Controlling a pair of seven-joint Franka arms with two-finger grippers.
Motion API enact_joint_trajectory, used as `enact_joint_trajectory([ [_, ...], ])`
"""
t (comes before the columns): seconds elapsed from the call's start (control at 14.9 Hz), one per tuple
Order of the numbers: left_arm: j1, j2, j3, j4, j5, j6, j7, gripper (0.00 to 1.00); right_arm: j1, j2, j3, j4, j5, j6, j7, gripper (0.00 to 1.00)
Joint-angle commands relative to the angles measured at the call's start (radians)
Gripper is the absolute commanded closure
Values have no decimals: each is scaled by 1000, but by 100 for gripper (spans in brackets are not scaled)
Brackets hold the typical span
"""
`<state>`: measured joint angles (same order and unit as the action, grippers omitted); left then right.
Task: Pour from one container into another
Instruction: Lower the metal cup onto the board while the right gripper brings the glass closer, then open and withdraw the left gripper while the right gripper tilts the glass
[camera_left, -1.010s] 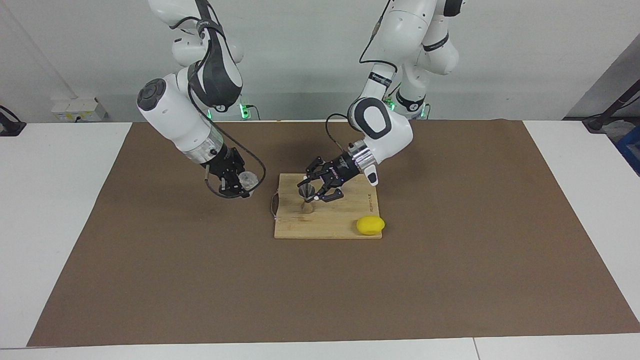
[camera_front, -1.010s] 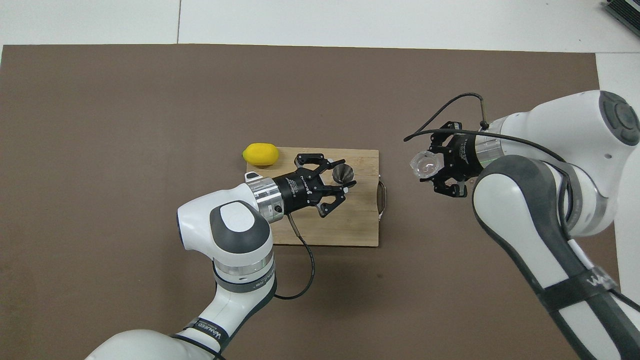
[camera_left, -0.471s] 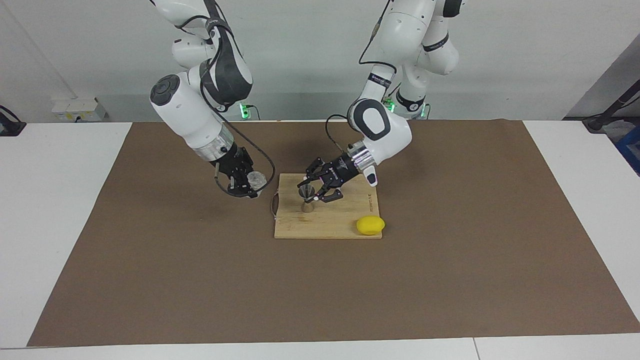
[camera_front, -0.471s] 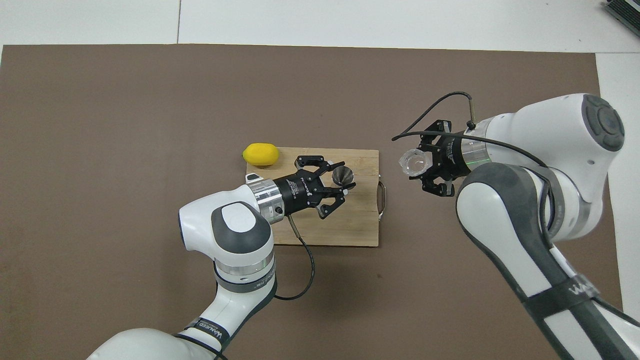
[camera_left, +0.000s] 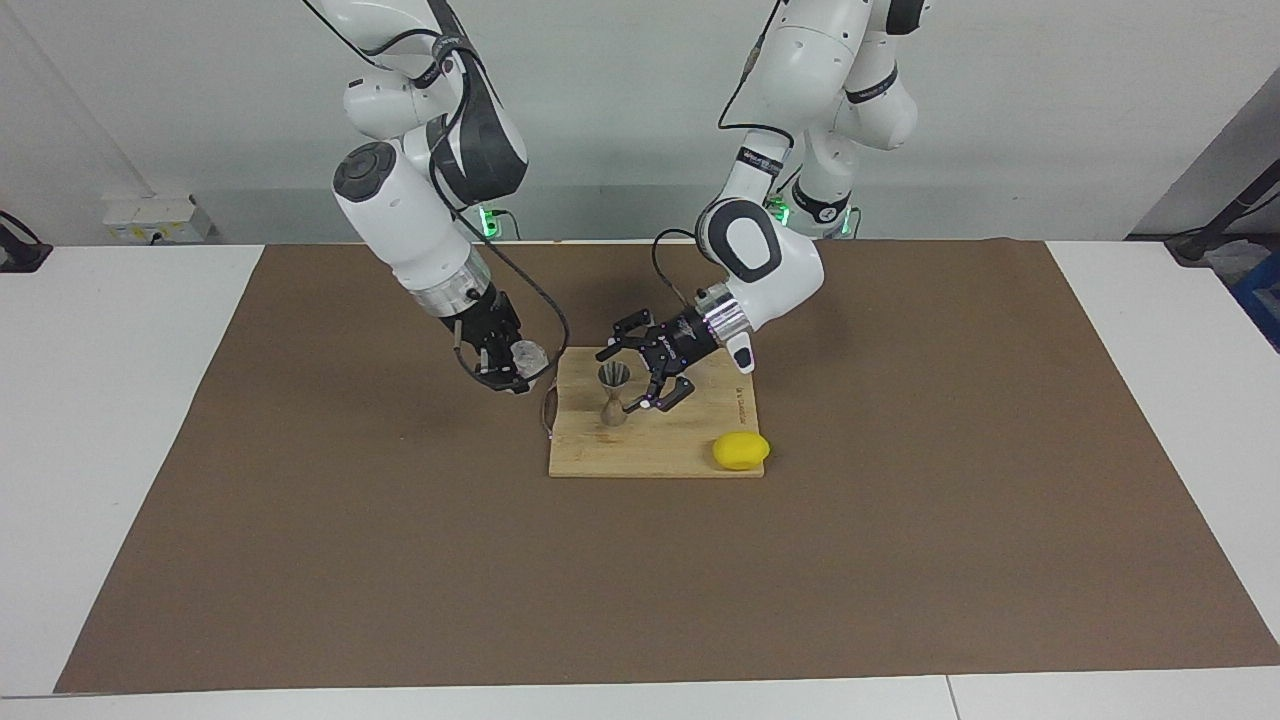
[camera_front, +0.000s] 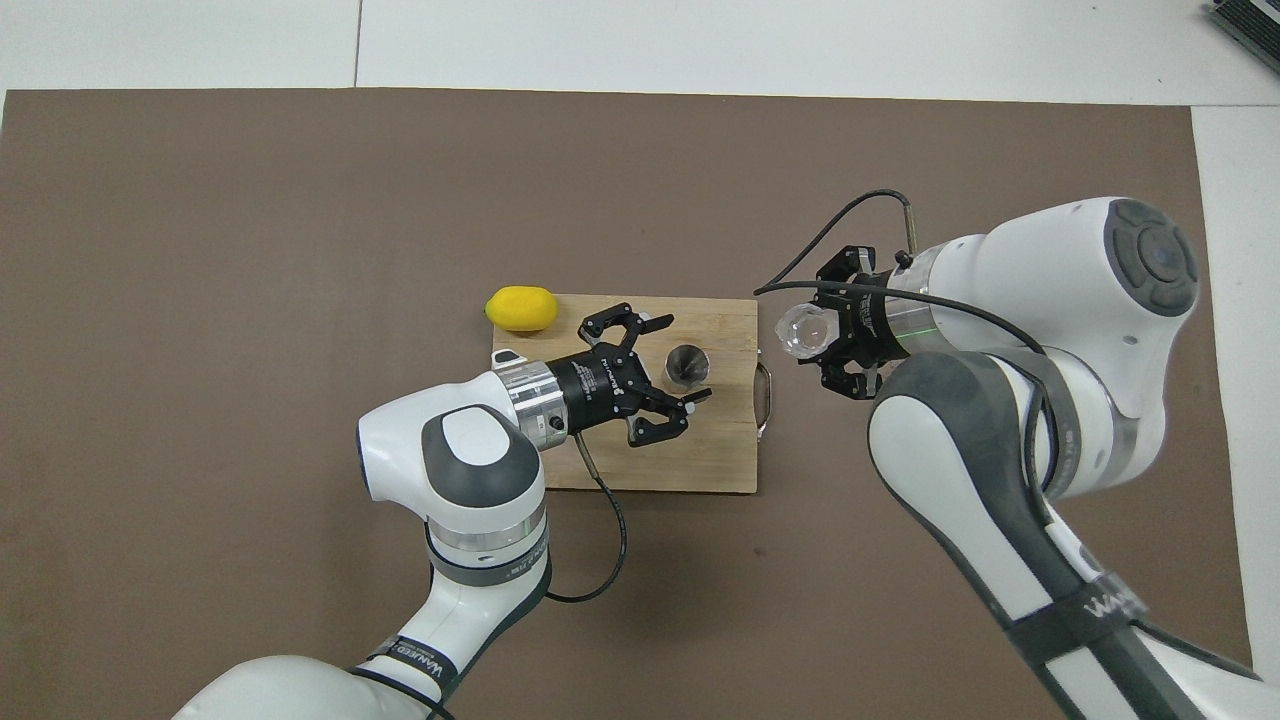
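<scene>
The metal jigger (camera_left: 613, 392) stands upright on a wooden cutting board (camera_left: 680, 458), also seen in the overhead view (camera_front: 687, 365). My left gripper (camera_left: 617, 381) is open, low over the board, one finger on each side of the jigger with gaps showing (camera_front: 688, 358). My right gripper (camera_left: 514, 367) is shut on the small clear cup (camera_left: 528, 353) and holds it in the air over the mat, just beside the board's handle end. In the overhead view the cup (camera_front: 803, 330) sits at the tip of the right gripper (camera_front: 818, 337).
A yellow lemon (camera_left: 741, 451) lies at the board's corner toward the left arm's end, farther from the robots than the jigger. A wire handle (camera_front: 765, 398) sticks out of the board (camera_front: 720, 462) toward the right arm. A brown mat (camera_left: 900, 560) covers the table.
My right gripper has carried the cup toward the board. My left gripper's fingers have spread wider around the jigger.
</scene>
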<state>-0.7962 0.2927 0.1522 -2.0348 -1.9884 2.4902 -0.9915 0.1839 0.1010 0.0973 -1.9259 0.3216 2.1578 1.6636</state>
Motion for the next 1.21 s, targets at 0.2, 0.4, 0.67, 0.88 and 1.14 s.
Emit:
enact_joint_trajectory([
  [0.2, 17, -81, 4, -25, 54, -45, 22, 0, 55, 8, 4, 16, -134, 72, 134, 91],
  [0.4, 32, -144, 6, -59, 62, -45, 20, 0, 80, 35, 2, 62, -141, 62, 165, 91],
  [0.67, 136, -188, 7, -38, 394, -126, 5, 0, 118, 75, 4, 99, -197, 56, 212, 91],
  [0.88, 212, -182, 13, 31, 689, -145, 7, 0, 138, 97, 4, 105, -225, 56, 211, 91],
  [1.14, 287, -181, 17, 119, 1041, -145, 8, 0, 143, 100, 4, 100, -323, 36, 202, 91],
])
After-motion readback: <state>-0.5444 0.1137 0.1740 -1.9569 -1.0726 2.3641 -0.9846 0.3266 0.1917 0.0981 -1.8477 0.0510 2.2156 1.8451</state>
